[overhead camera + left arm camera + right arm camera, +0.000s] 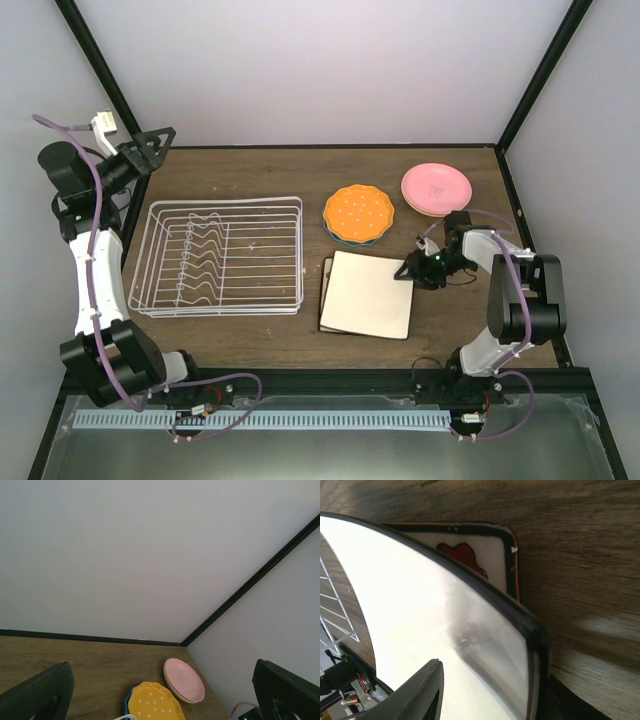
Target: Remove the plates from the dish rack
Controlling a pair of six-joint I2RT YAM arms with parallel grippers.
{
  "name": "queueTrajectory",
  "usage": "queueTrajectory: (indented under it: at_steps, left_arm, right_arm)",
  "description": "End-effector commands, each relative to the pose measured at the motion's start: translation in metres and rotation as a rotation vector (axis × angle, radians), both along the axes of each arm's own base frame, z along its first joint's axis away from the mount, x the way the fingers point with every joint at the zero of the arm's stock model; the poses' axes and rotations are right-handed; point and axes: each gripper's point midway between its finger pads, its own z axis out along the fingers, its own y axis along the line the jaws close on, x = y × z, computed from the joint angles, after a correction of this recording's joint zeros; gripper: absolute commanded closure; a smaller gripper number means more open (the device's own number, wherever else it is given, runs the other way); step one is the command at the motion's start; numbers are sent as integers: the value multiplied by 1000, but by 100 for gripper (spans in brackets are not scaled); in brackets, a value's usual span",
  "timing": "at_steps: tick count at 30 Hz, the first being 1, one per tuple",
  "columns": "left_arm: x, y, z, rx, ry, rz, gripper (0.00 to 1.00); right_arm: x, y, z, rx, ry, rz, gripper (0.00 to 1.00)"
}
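Observation:
The white wire dish rack (pixel 220 255) stands on the left of the table with no plates in it. Two square cream plates are stacked beside it, a plain one (pixel 367 293) (pixel 420 605) on top of the flowered one (pixel 470 555). My right gripper (pixel 412 270) (pixel 495 672) is open, its fingers astride the top plate's right edge. The dotted orange plate (pixel 358 213) (pixel 152 702) lies on the teal one (pixel 332 232). A pink plate (pixel 436 186) (pixel 185 680) rests on a pale-orange one (pixel 418 206). My left gripper (pixel 165 145) (pixel 161 665) hangs open and empty, high at the back left.
The enclosure's black frame posts (pixel 535 85) and white walls close in the table's back and sides. The right arm's base (pixel 430 387) stands just right of the square plates. Bare wood (pixel 250 175) shows behind the rack.

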Motion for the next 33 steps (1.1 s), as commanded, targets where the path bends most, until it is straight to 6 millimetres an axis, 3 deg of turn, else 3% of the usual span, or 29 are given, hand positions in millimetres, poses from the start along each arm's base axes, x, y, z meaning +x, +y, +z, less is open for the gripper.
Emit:
queueTrajectory:
  at_steps: [1,11,18,24,25,26,33]
  left_arm:
    - [-9,-7,4,24,-31,-23,0]
    - [-11,-8,5,26,-33,-24,0]
    - [-13,-9,7,29,-37,-24,0]
    - [-13,-9,6,40,-33,-23,0]
    - [-13,-9,5,46,-33,-23,0]
    - [-13,-9,4,52,-30,-19,0]
    - [-7,-3,-9,63,2,10,0]
  right_arm:
    - [14,8,6,-12,-39,28,55]
    - [22,5,0,-41,-44,23,49]
    - [50,-6,8,-74,-90,-53,44]
    - [84,-33,22,-143,-141,-163,25]
    - [90,-38,27,-158,-154,-183,17]
    - [94,-43,31,-172,-164,-196,3]
    - [122,-66,57,-283,-228,-257,0]
